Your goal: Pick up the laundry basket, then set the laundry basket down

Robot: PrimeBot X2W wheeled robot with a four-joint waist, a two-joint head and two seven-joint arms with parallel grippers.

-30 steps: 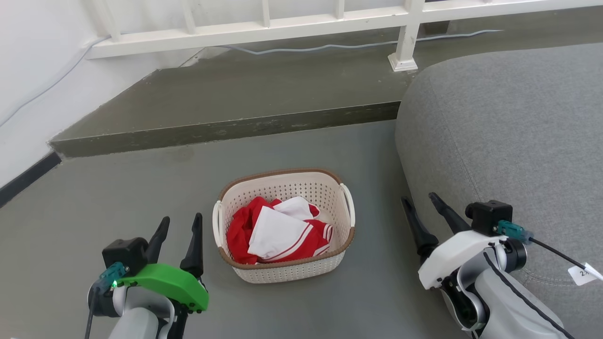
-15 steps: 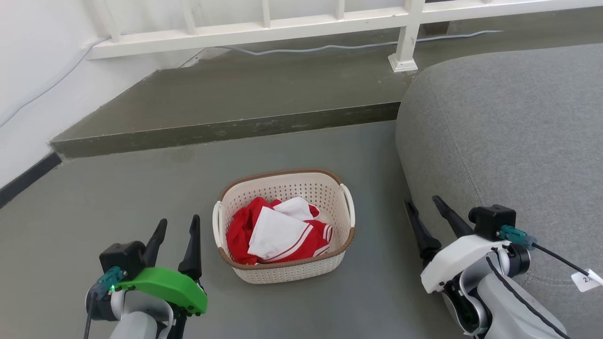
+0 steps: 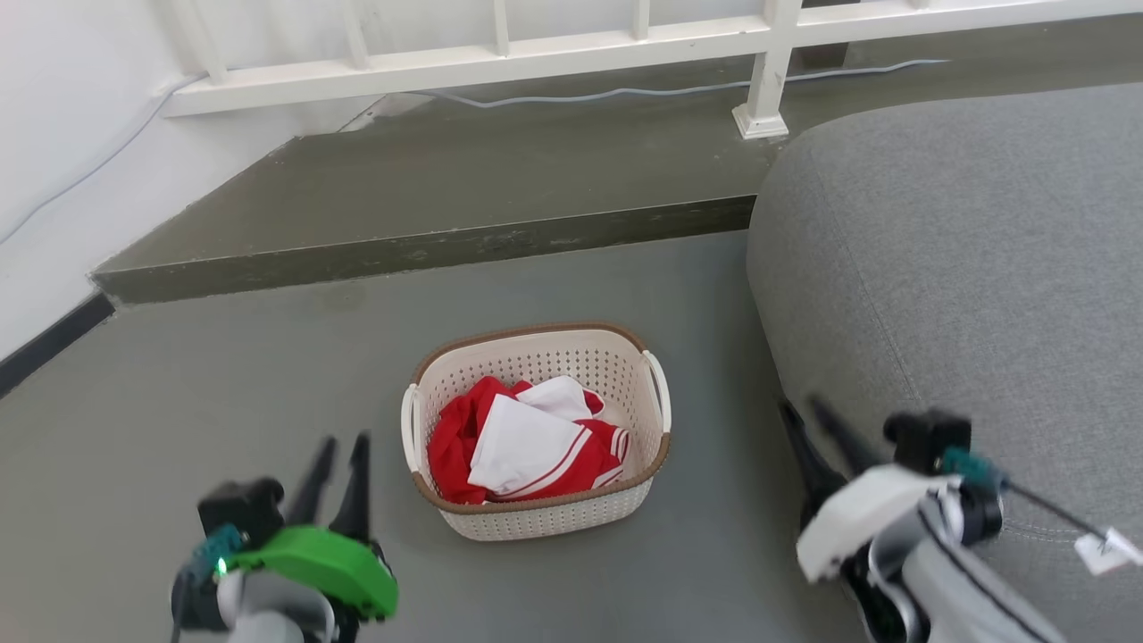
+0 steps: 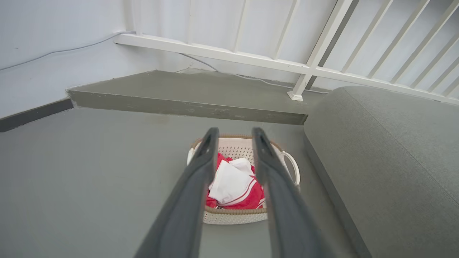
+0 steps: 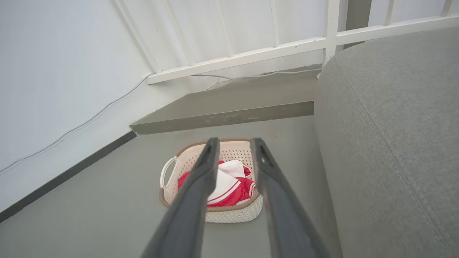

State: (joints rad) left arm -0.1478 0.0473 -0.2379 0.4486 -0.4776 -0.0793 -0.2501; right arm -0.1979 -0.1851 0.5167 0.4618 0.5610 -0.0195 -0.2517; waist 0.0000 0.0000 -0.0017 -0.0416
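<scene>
The laundry basket (image 3: 545, 520) stands upright on the grey floor (image 3: 223, 375), touched by neither arm. Its brown rim runs round the top, and a white handle (image 3: 409, 429) shows on each short side. Inside lies a crumpled heap of red and white clothes (image 3: 527, 442), below the rim.

The left end effector (image 3: 344, 444) hangs near the basket's left side, apart from it, its two dark fingers spread with a narrow gap and nothing between them: released. In the left wrist view those fingers frame the basket from a distance. The right end effector (image 3: 802, 406) is farther off on the basket's right side, blurred in the head view, just beside the edge of a grey sofa (image 3: 964, 268); its fingers also stand apart and grasp nothing.

Beyond the basket the floor meets a low raised step (image 3: 446, 179). On the step stands a white railing (image 3: 500, 58) with one post foot near the sofa, and a pale cable (image 3: 625, 89) trails along its base. A white wall (image 3: 62, 107) with a dark skirting closes the robot's left side
</scene>
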